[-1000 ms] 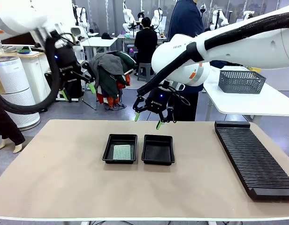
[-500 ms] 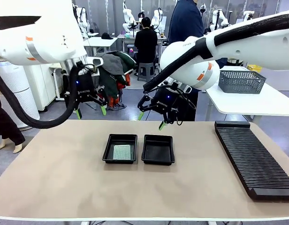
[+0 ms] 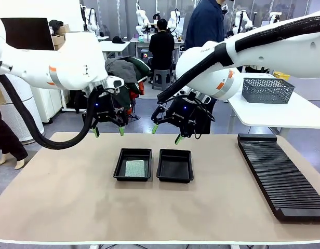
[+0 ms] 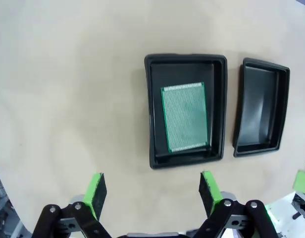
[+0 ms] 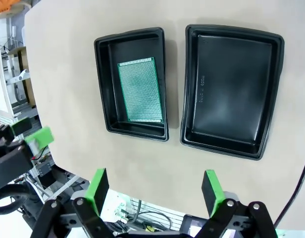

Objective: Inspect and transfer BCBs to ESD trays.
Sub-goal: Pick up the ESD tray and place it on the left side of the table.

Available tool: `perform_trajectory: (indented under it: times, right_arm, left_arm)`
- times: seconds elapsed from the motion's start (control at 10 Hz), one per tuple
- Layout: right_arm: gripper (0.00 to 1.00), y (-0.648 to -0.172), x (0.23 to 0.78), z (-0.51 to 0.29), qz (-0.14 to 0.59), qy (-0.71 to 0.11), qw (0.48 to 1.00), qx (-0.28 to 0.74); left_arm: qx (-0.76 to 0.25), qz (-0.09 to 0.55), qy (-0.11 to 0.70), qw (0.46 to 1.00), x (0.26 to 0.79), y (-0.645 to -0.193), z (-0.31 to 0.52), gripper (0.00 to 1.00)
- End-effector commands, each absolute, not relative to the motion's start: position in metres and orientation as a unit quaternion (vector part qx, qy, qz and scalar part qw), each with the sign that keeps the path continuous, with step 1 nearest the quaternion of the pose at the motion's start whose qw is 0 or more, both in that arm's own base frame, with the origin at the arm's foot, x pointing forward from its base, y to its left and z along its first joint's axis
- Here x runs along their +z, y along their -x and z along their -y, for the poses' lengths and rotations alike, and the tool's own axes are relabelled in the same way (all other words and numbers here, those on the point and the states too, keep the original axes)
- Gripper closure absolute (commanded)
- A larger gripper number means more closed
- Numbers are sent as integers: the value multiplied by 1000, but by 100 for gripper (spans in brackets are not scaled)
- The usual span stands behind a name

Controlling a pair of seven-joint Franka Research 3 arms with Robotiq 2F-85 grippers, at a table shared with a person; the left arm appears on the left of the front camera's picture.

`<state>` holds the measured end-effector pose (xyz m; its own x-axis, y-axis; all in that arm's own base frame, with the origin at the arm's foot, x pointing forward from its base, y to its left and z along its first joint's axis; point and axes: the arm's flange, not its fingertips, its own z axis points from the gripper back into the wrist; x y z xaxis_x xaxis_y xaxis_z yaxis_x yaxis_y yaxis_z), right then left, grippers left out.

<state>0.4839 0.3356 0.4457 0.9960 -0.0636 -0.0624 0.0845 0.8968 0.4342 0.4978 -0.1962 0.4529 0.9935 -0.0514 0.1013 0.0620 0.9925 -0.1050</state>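
Beige table (image 3: 71,197): left tray (image 3: 133,151) and right tray (image 3: 175,167) just beside each other, centre. Ribbed rack (image 3: 282,176) along right side, apparently reaching the far edge.

Beige tabletop (image 3: 71,202), rounded corners, even overhead light, no hard shadows. Beyond far edge: grey floor (image 3: 142,118). Off far-left corner: white cylindrical air purifier (image 3: 34,111), just beside white cabinet (image 3: 50,101). Mid-back: heap of clothing (image 3: 122,72) draped over a stand, grey stool (image 3: 161,79) near it, white bench (image 3: 112,46) behind. Person in dark top (image 3: 161,45) at back, facing away. Past right edge: white side table (image 3: 284,114) carrying grey mesh basket (image 3: 267,89).
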Motion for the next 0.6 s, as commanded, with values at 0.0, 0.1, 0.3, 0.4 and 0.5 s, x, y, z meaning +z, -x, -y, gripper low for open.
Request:
perform_trajectory:
  times: [0.0, 0.1, 0.3, 0.4, 0.5]
  right_arm:
    - [0, -485, 446, -337, -24, -214, 976, -42]
    - [0, -485, 446, -337, -24, -214, 976, -42]
    - [0, -485, 446, -337, -24, -214, 976, -42]
    - [0, -485, 446, -337, -24, -214, 976, -42]
    - [0, -485, 446, -337, -24, -214, 976, -42]
  left_arm:
    - [-28, 73, 26, 997, 435, -501, 201, 0]
    - [-37, 79, 18, 996, 426, -503, 202, 0]
    - [-54, 81, 17, 995, 404, -511, 207, 0]
    - [-61, 79, 15, 995, 397, -512, 210, 0]
    - [-65, 76, 17, 995, 389, -513, 211, 0]
